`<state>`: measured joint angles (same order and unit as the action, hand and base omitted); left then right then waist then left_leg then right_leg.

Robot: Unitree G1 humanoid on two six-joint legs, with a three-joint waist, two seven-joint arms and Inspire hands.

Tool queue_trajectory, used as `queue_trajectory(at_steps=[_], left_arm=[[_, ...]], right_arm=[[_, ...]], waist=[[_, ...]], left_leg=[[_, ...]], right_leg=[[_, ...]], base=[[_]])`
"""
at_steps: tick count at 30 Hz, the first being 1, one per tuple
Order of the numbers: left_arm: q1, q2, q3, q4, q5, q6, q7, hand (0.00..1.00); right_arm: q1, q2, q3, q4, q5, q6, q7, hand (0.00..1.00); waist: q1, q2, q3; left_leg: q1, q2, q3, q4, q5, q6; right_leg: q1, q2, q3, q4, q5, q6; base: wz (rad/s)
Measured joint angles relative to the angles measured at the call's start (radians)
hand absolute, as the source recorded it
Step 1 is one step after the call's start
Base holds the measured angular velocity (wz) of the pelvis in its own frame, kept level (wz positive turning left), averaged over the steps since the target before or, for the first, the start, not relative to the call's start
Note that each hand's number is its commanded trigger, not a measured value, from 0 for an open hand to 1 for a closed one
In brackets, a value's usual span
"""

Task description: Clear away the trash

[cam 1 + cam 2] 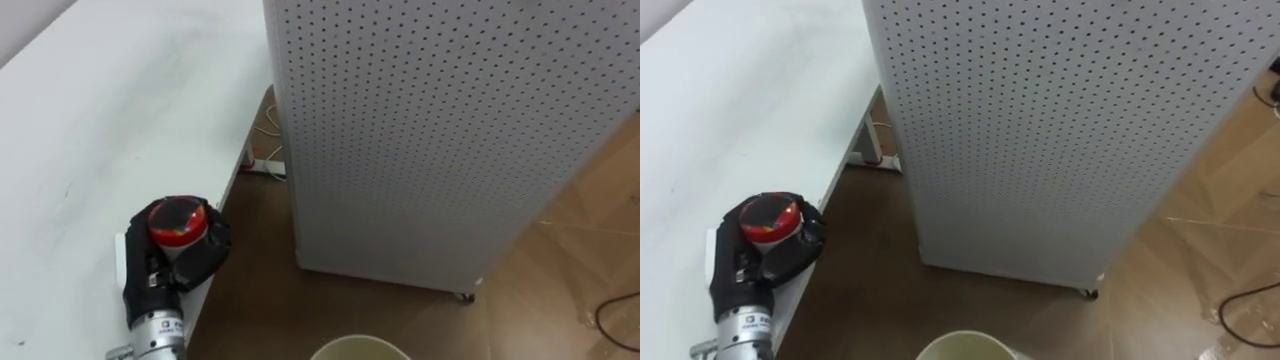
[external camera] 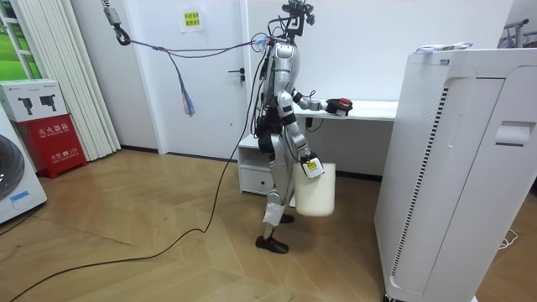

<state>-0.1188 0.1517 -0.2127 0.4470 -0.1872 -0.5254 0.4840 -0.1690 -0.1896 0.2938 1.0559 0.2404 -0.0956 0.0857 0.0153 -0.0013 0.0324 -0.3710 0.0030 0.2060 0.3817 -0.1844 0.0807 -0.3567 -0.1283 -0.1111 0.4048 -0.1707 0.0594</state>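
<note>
**A:** Left eye view first. Where is the garbage?

**B:** Lower left of the frame. The garbage (image 1: 178, 221), a small round red thing, sits in the left hand (image 1: 160, 275). The fingers are curled close round its sides, at the edge of the table (image 1: 100, 120).

**A:** And the rest of that frame?

**B:** A perforated cabinet (image 1: 440, 130) takes the upper right, just beside the table's end. At bottom centre is the rim of a bin (image 1: 358, 344), below and to the right of the hand.

**A:** Room view?

**B:** The robot stands at the table, near the frame's centre. Its left arm is stretched out over the tabletop with the red thing at its end. The right hand (image 2: 312, 167) hangs low at its side, and the bin hangs against it, seemingly clear of the floor. How that hand grips I cannot tell.

**A:** Right eye view?

**B:** The same scene: garbage wrapped in the left hand at lower left, bin rim at the bottom edge.

**A:** How will the thing handle?

**B:** I judge it light and fairly stiff, with a smooth top that could slip. What it is exactly I cannot say. A hold round the sides, as now, suits it, though squeezing harder might dent it. It looks ready to go across to the bin.
</note>
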Motion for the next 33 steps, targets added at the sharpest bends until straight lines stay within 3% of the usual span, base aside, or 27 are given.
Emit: queue_trajectory(at_steps=[5,14,17,22,24,27,33], left_arm=[[-0.001,-0.004,-0.033,-0.023,-0.019,0.001,-0.065,1.0],[-0.012,-0.006,-0.04,-0.049,-0.032,-0.007,-0.169,1.0],[-0.018,-0.017,-0.101,-0.036,-0.039,0.0,-0.244,1.0],[-0.02,-0.055,-0.262,0.061,-0.06,0.144,-0.388,1.0],[-0.02,-0.055,-0.301,0.068,-0.06,0.172,-0.438,1.0],[-0.02,-0.057,-0.321,0.086,-0.06,0.182,-0.505,1.0],[-0.019,-0.058,-0.35,0.107,-0.06,0.228,-0.558,1.0]], right_arm=[[-0.026,0.004,-0.004,0.0,-0.009,0.0,-0.019,1.0],[-0.028,0.016,-0.046,-0.001,-0.043,0.0,-0.02,1.0],[-0.027,0.024,-0.046,0.001,-0.043,0.0,-0.02,1.0],[-0.064,0.041,-0.043,0.001,-0.05,-0.003,-0.019,1.0],[-0.068,0.04,-0.044,0.007,-0.045,-0.011,-0.023,1.0],[-0.068,0.041,-0.044,0.018,-0.042,-0.013,-0.032,1.0],[-0.076,0.046,-0.042,0.018,-0.01,-0.015,-0.041,1.0]], waist=[[-0.005,0.002,0.0048],[-0.008,0.005,0.0058],[-0.009,0.005,0.0076],[-0.034,0.005,0.0201],[-0.041,0.005,0.0204],[-0.041,0.006,0.0205],[-0.039,0.006,0.0203]], left_leg=[[-0.029,0.0,0.013,0.017,-0.001,0.008],[-0.09,0.002,0.034,0.049,0.004,0.023],[-0.092,0.002,0.039,0.05,0.003,0.026],[-0.171,0.021,0.061,0.082,0.002,0.028],[-0.197,0.03,0.064,0.094,0.002,0.027],[-0.208,0.044,0.065,0.105,-0.003,0.02],[-0.211,0.055,0.071,0.104,-0.002,0.011]], right_leg=[[-0.036,-0.008,0.001,0.025,-0.001,0.002],[-0.108,-0.011,0.025,0.063,0.008,0.009],[-0.118,-0.011,0.031,0.064,0.014,0.011],[-0.2,-0.003,0.032,0.082,0.03,0.001],[-0.223,0.002,0.031,0.085,0.032,-0.003],[-0.232,0.014,0.029,0.083,0.036,-0.009],[-0.24,0.025,0.029,0.082,0.039,-0.019]], base=[[-0.06],[-0.04],[-0.1],[-0.17],[-0.04],[-0.08],[-0.06]])
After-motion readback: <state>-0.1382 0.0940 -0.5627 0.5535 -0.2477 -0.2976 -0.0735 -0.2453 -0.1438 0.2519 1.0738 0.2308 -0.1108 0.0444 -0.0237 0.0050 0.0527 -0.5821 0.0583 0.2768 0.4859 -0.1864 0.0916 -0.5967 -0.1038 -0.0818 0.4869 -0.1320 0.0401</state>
